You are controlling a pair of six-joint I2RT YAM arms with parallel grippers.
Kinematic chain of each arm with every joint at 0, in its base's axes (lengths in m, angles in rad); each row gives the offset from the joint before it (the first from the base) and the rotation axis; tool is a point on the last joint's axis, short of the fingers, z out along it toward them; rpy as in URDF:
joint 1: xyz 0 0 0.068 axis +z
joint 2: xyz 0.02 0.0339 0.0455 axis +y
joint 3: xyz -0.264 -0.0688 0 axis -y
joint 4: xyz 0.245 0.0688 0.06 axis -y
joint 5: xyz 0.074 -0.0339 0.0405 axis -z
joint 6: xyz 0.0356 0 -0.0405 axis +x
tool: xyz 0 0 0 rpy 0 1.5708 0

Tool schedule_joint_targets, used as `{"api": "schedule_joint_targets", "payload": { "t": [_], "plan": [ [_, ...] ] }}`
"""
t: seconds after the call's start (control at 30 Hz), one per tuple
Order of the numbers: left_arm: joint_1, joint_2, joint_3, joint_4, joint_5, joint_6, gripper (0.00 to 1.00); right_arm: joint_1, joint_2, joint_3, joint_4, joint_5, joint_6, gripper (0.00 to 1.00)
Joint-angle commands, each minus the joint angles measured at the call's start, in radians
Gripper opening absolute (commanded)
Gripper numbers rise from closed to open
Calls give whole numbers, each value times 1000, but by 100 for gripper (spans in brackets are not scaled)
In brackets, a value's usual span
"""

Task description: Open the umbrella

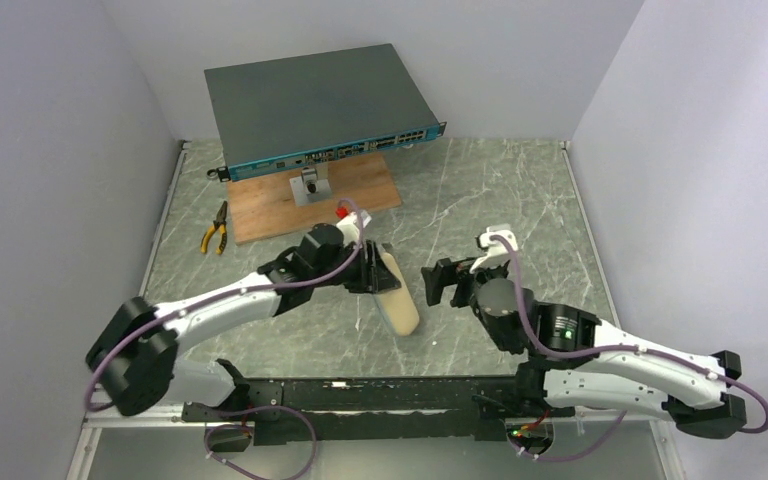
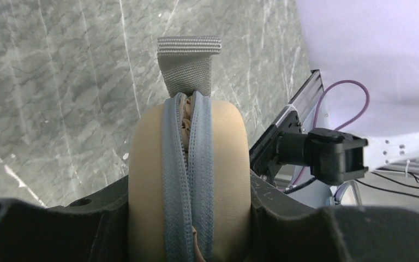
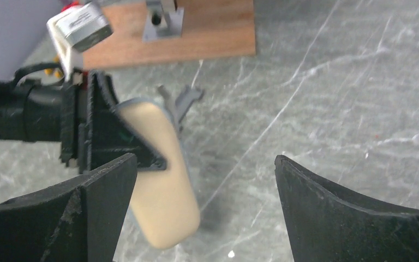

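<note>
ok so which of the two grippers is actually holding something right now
The left gripper: its jaws are clamped on both sides of the beige zippered case. The right gripper stands wide open with nothing between its fingers.

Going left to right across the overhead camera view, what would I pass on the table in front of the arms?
yellow-handled pliers → beige zippered case, clamped in the left gripper → right gripper, fingers open
</note>
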Motion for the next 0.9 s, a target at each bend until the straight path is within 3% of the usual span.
{"api": "schedule_joint_targets", "payload": {
  "t": [0.0,0.13,0.3,0.87],
  "plan": [
    [-10,138,85,195,38,-96,0,-100,82,28,-155,-266,133,98],
    [-10,286,117,280,84,-127,0,-232,184,56,-213,-457,168,98],
    [-8,405,207,270,127,-105,2,-328,207,36,-203,-549,168,99],
    [1,573,460,-83,134,120,81,-382,231,1,-213,-573,164,100]
  ]
}}
